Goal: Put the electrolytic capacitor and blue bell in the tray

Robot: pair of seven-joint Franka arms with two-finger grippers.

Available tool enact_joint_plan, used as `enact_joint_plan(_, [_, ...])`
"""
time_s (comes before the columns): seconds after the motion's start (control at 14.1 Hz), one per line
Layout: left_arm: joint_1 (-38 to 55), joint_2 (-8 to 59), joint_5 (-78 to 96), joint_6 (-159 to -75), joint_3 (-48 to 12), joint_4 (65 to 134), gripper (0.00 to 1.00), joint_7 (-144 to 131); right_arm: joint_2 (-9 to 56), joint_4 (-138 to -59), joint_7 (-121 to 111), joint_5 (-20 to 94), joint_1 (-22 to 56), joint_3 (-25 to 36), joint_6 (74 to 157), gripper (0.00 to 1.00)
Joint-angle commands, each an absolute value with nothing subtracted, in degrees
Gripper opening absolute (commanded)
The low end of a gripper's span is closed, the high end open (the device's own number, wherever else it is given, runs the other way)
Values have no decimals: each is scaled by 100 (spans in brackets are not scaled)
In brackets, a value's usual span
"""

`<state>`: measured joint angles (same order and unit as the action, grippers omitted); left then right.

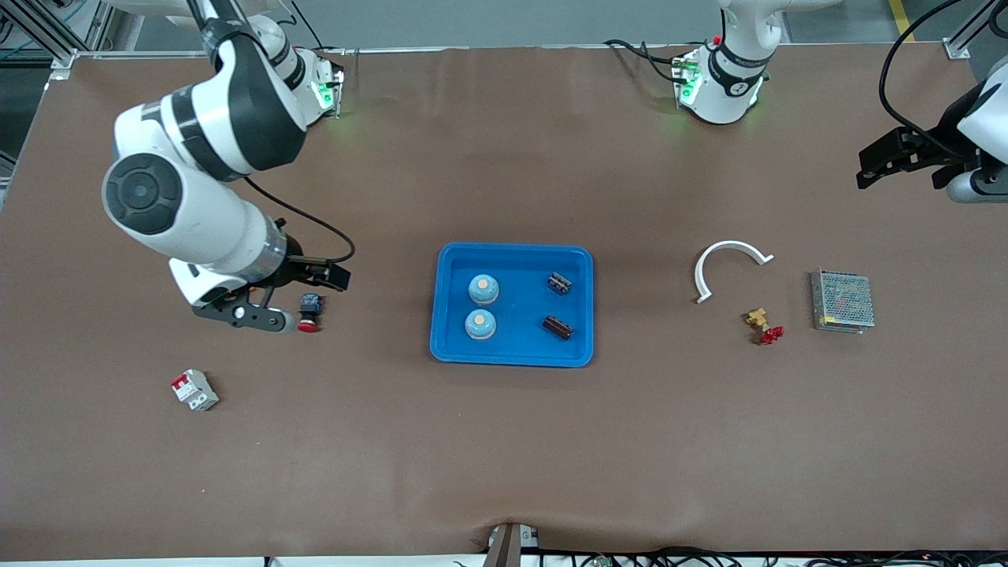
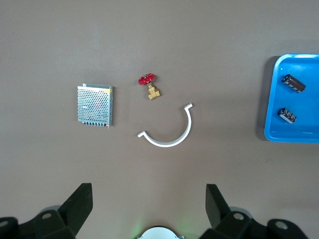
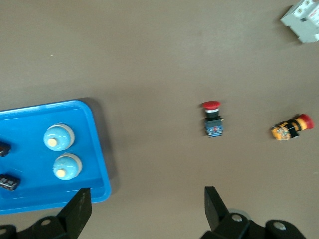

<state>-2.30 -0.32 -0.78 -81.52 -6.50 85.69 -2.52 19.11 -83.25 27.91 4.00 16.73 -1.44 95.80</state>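
Both blue bells (image 1: pixel 483 289) (image 1: pixel 479 324) and both electrolytic capacitors (image 1: pixel 559 283) (image 1: pixel 557 327) already lie inside the blue tray (image 1: pixel 512 356) at the middle of the worktop (image 1: pixel 504 441), bells toward the right arm's end, capacitors toward the left arm's end, so the placing looks finished and the remaining risk is disturbance. The right tool (image 3: pixel 144 209) hangs with its fingers spread and nothing between them, above bare worktop between the tray and a red-capped push button (image 1: pixel 309 313); a careless sweep as that arm pulls away could clip the button or nudge the tray's rim and set the bells rolling. A white circuit breaker (image 1: pixel 194 390) sits nearer the front camera at that same end, and the right wrist view shows one more red-capped switch (image 3: pixel 291 128) close to the push button. The left tool (image 2: pixel 149 206) waits, also spread and empty, over the left arm's end, where a white curved clip (image 1: pixel 728 264), a brass valve with red handle (image 1: pixel 764 325) and a grey mesh box (image 1: pixel 843 302) lie; a low pass there could scatter them.
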Motion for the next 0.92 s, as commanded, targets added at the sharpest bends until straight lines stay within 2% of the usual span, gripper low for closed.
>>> enact_joint_plan(0.0, [-246,-141,-211,-8227,-677,8666,100,-141,1696,-8508,2313,281,1381,-229,9457,100])
enact_joint_plan(0.57, [-264,-141,-202,-8244,-633,8675,100,-114,1381,-8665,1170,141,739,-220,9334,100])
enact_joint_plan(0.85, [-264,-141,-202,-8253,-642,8675,100,-114,889,-9060,932,-16,466,-220,9343,100])
